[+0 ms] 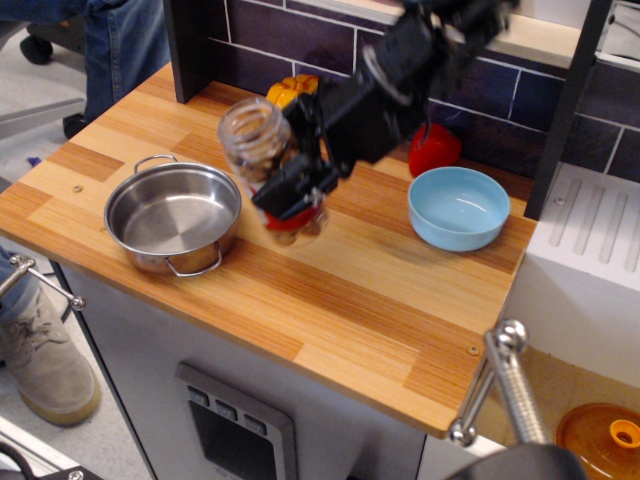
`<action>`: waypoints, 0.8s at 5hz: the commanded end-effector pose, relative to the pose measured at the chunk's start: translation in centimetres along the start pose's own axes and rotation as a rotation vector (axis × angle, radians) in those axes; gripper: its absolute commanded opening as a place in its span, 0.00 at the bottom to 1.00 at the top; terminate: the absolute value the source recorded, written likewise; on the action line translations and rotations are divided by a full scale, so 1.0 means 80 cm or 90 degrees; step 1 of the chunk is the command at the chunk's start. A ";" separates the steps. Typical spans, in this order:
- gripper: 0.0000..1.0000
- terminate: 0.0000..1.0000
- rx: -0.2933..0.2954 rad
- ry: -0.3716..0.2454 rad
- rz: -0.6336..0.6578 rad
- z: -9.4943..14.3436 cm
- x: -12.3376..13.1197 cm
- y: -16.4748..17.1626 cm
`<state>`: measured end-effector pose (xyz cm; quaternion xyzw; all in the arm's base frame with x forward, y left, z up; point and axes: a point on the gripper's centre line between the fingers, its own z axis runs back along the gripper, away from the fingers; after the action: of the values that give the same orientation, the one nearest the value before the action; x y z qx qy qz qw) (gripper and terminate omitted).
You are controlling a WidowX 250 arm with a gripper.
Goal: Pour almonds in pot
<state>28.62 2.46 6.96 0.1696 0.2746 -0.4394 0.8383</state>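
Observation:
My gripper (297,175) is shut on a clear glass jar (262,150) with a red-and-white label and holds it lifted above the wooden counter. The jar is tilted, its open mouth pointing up and to the left toward the pot. Brown almonds (306,226) show through the glass at the jar's lower end. The pot (173,217), a shallow shiny steel pan with two wire loop handles, stands empty on the counter just left of and below the jar.
A light blue bowl (459,207) sits at the right of the counter, with a red object (434,148) behind it. An orange pumpkin (283,92) is mostly hidden behind the arm. The counter's front edge (300,355) is near; a white appliance (585,260) stands right.

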 end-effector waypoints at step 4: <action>0.00 0.00 0.098 -0.460 -0.029 0.021 -0.042 0.003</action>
<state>28.24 3.75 9.63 0.0424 -0.0544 -0.5050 0.8604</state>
